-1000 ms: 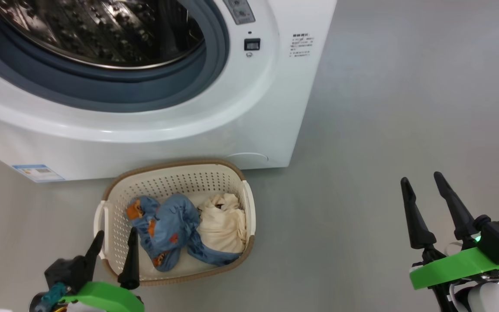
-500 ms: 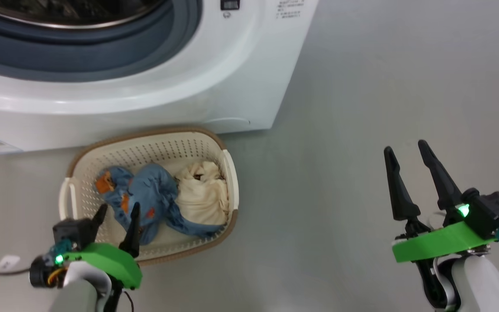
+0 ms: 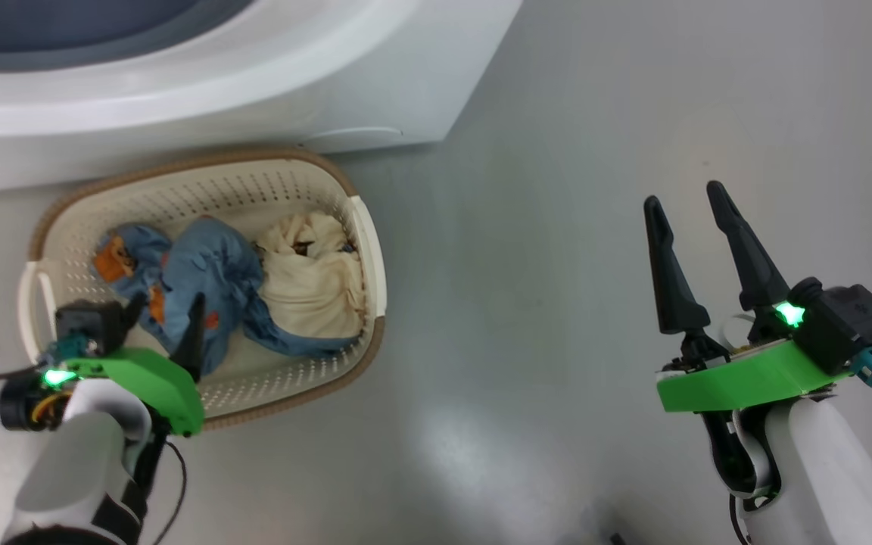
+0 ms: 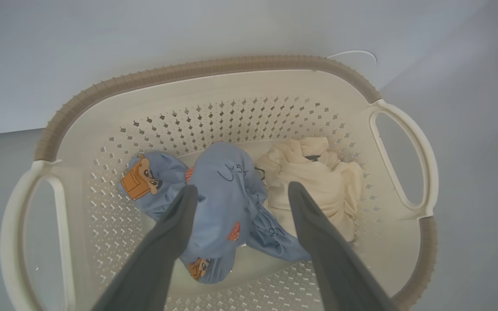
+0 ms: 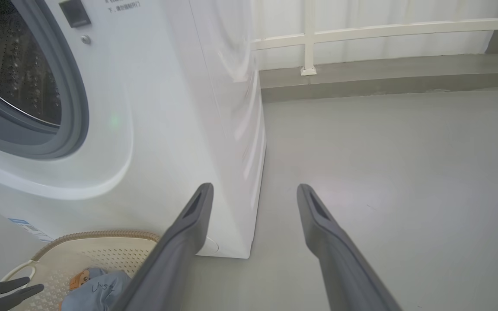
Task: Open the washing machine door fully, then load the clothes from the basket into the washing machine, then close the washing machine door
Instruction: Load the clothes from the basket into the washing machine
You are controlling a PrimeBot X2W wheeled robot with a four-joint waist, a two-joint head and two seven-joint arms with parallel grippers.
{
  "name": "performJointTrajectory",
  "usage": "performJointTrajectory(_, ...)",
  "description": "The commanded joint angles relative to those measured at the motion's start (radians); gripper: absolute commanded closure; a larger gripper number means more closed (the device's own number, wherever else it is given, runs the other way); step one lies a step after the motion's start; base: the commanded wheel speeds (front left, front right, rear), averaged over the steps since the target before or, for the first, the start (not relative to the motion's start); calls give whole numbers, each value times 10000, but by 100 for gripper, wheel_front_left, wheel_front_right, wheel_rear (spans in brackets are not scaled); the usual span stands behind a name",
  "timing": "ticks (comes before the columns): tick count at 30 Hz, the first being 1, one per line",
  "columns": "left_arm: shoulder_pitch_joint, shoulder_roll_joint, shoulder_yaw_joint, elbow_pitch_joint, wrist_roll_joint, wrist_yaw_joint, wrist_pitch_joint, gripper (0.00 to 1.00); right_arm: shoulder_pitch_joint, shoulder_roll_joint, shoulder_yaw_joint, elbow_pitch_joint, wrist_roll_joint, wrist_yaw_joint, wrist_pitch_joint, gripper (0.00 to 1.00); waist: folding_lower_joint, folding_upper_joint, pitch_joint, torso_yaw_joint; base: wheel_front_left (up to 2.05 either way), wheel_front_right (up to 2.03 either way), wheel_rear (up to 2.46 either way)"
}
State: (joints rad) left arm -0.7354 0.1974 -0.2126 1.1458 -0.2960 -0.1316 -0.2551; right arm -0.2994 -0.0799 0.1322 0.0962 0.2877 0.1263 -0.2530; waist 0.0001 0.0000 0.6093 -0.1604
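Hovering over the basket (image 3: 201,157), the left gripper (image 3: 166,303) has its fingers spread wide & empty, tips above the blue garment (image 3: 213,253); can't tell if they touch it. Cream garment (image 3: 315,291) lies against the blue one, toward the basket's right end. Basket sits on the grey floor (image 3: 557,303) just in front of the washing machine (image 3: 254,98). Right gripper (image 3: 682,194) is spread too, holding nothing, over bare floor well apart from the basket. Right wrist view: drum (image 5: 11,65) exposed.
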Motion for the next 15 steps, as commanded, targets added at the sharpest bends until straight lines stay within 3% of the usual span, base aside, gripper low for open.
performJointTrajectory(1, -112, 423, 167, 65, 102, 10, -63, 0, -46, 51, 291, -288, -122, 44, -88, 0, -1, 0, 551, -291, 0, 0, 0)
performJointTrajectory(15, -1762, 1452, -368, 1258, 241, 42, 594, 0, -574, 266, 577, -566, -101, 44, -88, 0, -1, 0, 1955, -848, 0, 0, 0)
